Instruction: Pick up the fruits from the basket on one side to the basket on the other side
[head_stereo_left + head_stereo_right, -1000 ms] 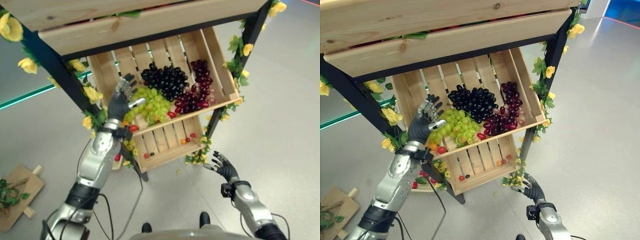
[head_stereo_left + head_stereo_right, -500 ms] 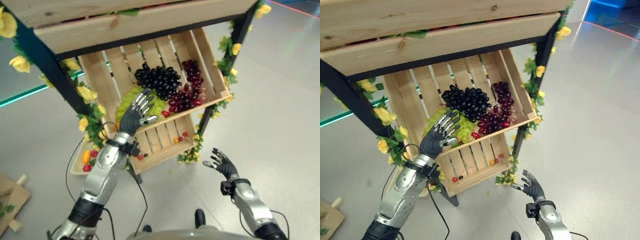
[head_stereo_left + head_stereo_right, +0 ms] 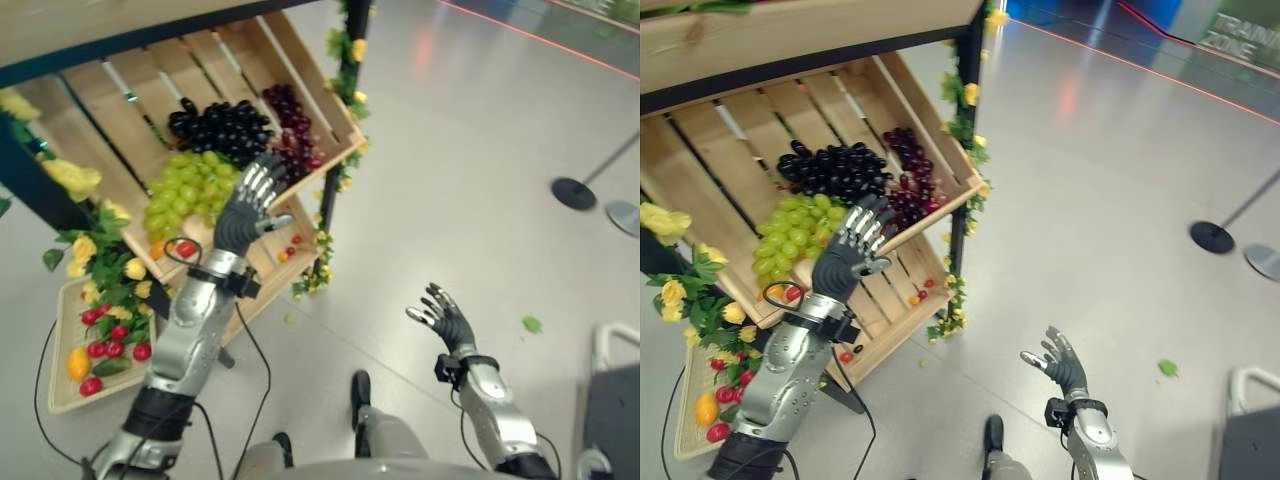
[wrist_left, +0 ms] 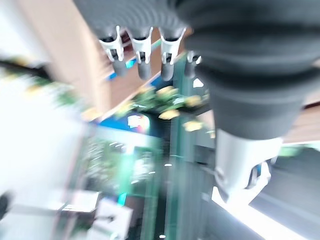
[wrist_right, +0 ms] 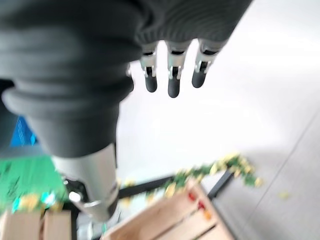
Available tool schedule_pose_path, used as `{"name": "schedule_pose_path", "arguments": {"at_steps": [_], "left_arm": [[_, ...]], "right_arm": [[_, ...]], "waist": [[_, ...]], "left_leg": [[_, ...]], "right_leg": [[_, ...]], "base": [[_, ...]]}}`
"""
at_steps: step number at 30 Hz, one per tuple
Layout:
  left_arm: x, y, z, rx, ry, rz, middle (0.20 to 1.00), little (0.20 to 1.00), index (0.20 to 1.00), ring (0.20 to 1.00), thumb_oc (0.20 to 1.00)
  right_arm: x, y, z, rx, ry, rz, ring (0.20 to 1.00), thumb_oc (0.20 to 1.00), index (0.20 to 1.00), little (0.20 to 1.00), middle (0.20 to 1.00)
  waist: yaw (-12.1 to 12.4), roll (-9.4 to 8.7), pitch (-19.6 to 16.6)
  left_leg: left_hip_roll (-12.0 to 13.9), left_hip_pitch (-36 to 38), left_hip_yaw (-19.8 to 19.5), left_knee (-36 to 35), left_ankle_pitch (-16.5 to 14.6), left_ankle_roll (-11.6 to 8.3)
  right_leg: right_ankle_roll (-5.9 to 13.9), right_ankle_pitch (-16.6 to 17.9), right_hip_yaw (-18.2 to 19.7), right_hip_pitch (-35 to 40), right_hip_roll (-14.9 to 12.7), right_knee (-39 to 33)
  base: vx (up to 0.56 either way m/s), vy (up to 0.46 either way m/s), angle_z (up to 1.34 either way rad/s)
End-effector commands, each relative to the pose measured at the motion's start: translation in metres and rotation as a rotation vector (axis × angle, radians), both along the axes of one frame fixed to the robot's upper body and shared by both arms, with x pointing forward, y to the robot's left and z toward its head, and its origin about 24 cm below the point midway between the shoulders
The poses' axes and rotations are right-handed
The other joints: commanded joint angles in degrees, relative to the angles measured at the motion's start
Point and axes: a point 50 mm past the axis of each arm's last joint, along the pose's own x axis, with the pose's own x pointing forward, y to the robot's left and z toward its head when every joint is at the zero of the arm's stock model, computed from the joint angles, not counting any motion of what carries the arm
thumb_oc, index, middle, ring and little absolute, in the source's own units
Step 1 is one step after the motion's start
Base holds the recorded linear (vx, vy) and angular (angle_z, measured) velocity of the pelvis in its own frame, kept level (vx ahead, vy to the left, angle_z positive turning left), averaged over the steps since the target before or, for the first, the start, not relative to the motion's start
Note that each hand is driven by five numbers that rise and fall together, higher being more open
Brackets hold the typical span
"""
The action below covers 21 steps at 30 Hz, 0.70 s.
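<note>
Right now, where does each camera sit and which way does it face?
Left eye view: on the head, looking down at the wooden crate of grapes; left hand open before it, right hand open over the floor.
Right eye view: beside it, sharing that scene.
Left wrist view: along the left hand's straight fingers, blurred surroundings.
Right wrist view: along the right hand's fingers, facing floor and a lower crate.

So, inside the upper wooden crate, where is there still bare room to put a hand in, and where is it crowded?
In the upper crate, bare slats remain behind the green grapes, toward the back wall, and along the left side. The front is crowded: green, black grapes and red bunches lie packed together, with the open left hand raised before them.
</note>
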Motion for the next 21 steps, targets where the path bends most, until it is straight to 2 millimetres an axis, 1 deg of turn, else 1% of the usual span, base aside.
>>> {"name": "schedule_pose_path", "arguments": {"at_steps": [1,2,3,4,5,6,7,8,9,10,11,13,15,17,18,19,20,21], "left_arm": [[-0.007,0.003,0.013,0.022,-0.073,0.017,1.0,1.0,1.0,1.0,1.0],[-0.008,0.007,0.011,0.032,-0.065,0.046,1.0,1.0,1.0,1.0,1.0],[-0.009,0.01,0.009,0.03,-0.057,0.064,1.0,1.0,1.0,1.0,1.0],[-0.009,0.01,0.009,0.03,-0.056,0.064,1.0,1.0,1.0,1.0,1.0],[-0.01,0.018,0.007,0.024,-0.045,0.11,1.0,1.0,1.0,1.0,1.0],[-0.01,0.019,0.007,0.024,-0.045,0.11,1.0,1.0,1.0,1.0,1.0],[-0.012,0.023,0.002,0.015,-0.026,0.141,1.0,1.0,1.0,1.0,1.0],[-0.012,0.024,0.002,0.005,-0.021,0.153,1.0,1.0,1.0,1.0,1.0],[-0.013,0.022,-0.003,-0.01,-0.001,0.151,1.0,1.0,1.0,1.0,1.0],[-0.014,0.022,-0.006,-0.025,0.008,0.156,1.0,1.0,1.0,1.0,1.0],[-0.013,0.021,-0.009,-0.039,0.022,0.161,1.0,1.0,1.0,1.0,1.0],[-0.013,0.017,-0.011,-0.071,0.031,0.151,1.0,1.0,1.0,1.0,1.0],[-0.014,0.015,-0.017,-0.09,0.056,0.154,1.0,1.0,1.0,1.0,1.0],[-0.016,0.015,-0.019,-0.107,0.065,0.164,1.0,1.0,1.0,1.0,1.0],[-0.017,0.014,-0.019,-0.118,0.068,0.166,1.0,1.0,1.0,1.0,1.0],[-0.018,0.014,-0.021,-0.135,0.073,0.17,1.0,1.0,1.0,1.0,1.0],[-0.018,0.013,-0.021,-0.154,0.078,0.171,1.0,1.0,1.0,1.0,1.0],[-0.017,0.012,-0.021,-0.154,0.077,0.171,1.0,1.0,1.0,1.0,1.0]], "right_arm": [[0.015,-0.011,0.038,-0.042,-0.196,-0.035,1.0,1.0,1.0,1.0,1.0],[0.016,-0.01,0.039,-0.044,-0.204,-0.052,1.0,1.0,1.0,1.0,1.0],[0.018,-0.01,0.041,-0.045,-0.215,-0.054,1.0,1.0,1.0,1.0,1.0],[0.018,-0.009,0.041,-0.045,-0.214,-0.054,1.0,1.0,1.0,1.0,1.0],[0.023,-0.006,0.046,-0.052,-0.235,-0.044,1.0,1.0,1.0,1.0,1.0],[0.023,-0.006,0.046,-0.052,-0.235,-0.044,1.0,1.0,1.0,1.0,1.0],[0.027,-0.002,0.05,-0.058,-0.251,-0.019,1.0,1.0,1.0,1.0,1.0],[0.027,-0.002,0.051,-0.062,-0.258,-0.014,1.0,1.0,1.0,1.0,1.0],[0.025,-0.002,0.051,-0.068,-0.253,-0.011,1.0,1.0,1.0,1.0,1.0],[0.024,-0.003,0.051,-0.071,-0.249,-0.014,1.0,1.0,1.0,1.0,1.0],[0.024,-0.005,0.053,-0.088,-0.256,-0.012,1.0,1.0,1.0,1.0,1.0],[0.025,-0.013,0.061,-0.103,-0.285,-0.036,1.0,1.0,1.0,1.0,1.0],[0.023,-0.017,0.061,-0.11,-0.281,-0.043,1.0,1.0,1.0,1.0,1.0],[0.024,-0.022,0.066,-0.133,-0.297,-0.049,1.0,1.0,1.0,1.0,1.0],[0.025,-0.023,0.069,-0.142,-0.307,-0.047,1.0,1.0,1.0,1.0,1.0],[0.025,-0.024,0.071,-0.14,-0.314,-0.045,1.0,1.0,1.0,1.0,1.0],[0.025,-0.024,0.074,-0.145,-0.325,-0.038,1.0,1.0,1.0,1.0,1.0],[0.025,-0.024,0.074,-0.145,-0.326,-0.038,1.0,1.0,1.0,1.0,1.0]], "waist": [[-0.5,-0.81,-0.1],[0.6,-0.47,-0.7],[1.2,-0.54,-1.0],[1.3,-0.55,-1.0],[3.5,-0.16,-0.7],[3.5,-0.16,-0.6],[4.1,0.47,-0.2],[4.2,0.19,-0.3],[3.1,0.21,-0.4],[2.6,0.62,-0.7],[2.1,0.91,-0.7],[0.5,2.19,-0.7],[-0.1,3.43,-1.1],[-1.0,4.3,-0.8],[-1.2,4.75,-0.5],[-1.3,4.53,0.1],[-0.8,4.32,1.1],[-0.8,4.54,1.3]], "left_leg": [[-1.5,2.5,-7.3,-6.1,-1.4,-2.78],[0.8,2.4,-3.7,-5.4,-1.2,-3.45],[1.7,2.7,-1.7,-5.1,-1.2,-3.53],[1.7,2.8,-1.6,-5.1,-1.3,-3.53],[3.5,3.9,4.0,-3.2,-2.3,-3.51],[3.5,4.0,4.0,-3.1,-2.4,-3.5],[4.5,5.9,7.0,-2.5,-4.0,-3.4],[4.3,5.5,8.7,-1.8,-3.8,-3.08],[4.7,6.5,9.7,-1.2,-4.8,-3.4],[5.4,7.0,10.6,-0.6,-5.1,-3.63],[5.7,7.2,10.5,0.7,-5.4,-3.61],[6.2,8.4,11.2,1.2,-6.3,-3.53],[7.0,9.6,12.4,1.1,-6.6,-3.85],[7.9,9.1,12.1,4.4,-6.9,-4.49],[8.6,8.2,11.8,7.9,-6.7,-5.33],[9.3,7.2,11.9,12.6,-3.7,-6.19],[8.8,6.1,8.5,18.7,-1.5,-7.84],[9.2,6.0,8.3,19.2,-1.7,-8.02]], "right_leg": [[1.64,0.7,-0.9,4.2,-3.6,-9.2],[1.99,1.5,-7.6,6.3,-6.5,-10.8],[2.12,2.4,-11.6,6.9,-8.0,-11.3],[2.17,2.5,-11.6,7.0,-7.9,-11.4],[2.15,3.1,-23.9,8.6,-11.6,-9.1],[2.2,3.0,-23.9,8.7,-11.6,-9.0],[2.57,1.5,-27.4,8.6,-12.4,-4.8],[2.45,1.5,-29.7,9.1,-12.8,-6.4],[2.32,1.2,-27.1,8.8,-11.0,-8.1],[2.26,1.0,-25.6,8.7,-10.2,-9.0],[1.97,0.7,-24.1,8.4,-9.3,-9.0],[1.3,-0.6,-21.3,7.6,-7.3,-8.9],[0.35,-2.0,-19.4,8.0,-5.3,-9.9],[-0.36,-3.8,-17.6,7.6,-4.0,-9.9],[-1.09,-5.0,-16.7,7.6,-2.9,-9.9],[-2.79,-5.4,-16.6,7.8,-1.9,-10.7],[-4.16,-6.1,-15.1,8.5,-0.5,-11.2],[-4.3,-6.1,-15.2,8.6,-0.1,-11.3]], "base": [[-0.2,-0.031,-0.87],[-0.1,-0.035,-1.24],[-0.1,-0.033,-1.45],[-0.1,-0.018,-1.84],[-0.08,-0.008,-1.59],[-0.04,-0.011,-2.46],[-0.02,-0.055,-2.4],[0.06,-0.161,-2.28],[0.06,-0.196,-1.19],[0.18,-0.173,-0.78],[0.12,-0.108,-0.93],[0.12,-0.117,-0.88],[0.15,-0.13,-0.84],[0.14,-0.147,-0.43],[0.08,-0.206,-0.23],[0.11,-0.257,-0.47],[0.06,-0.2,-0.65],[0.11,-0.164,-0.94]]}}
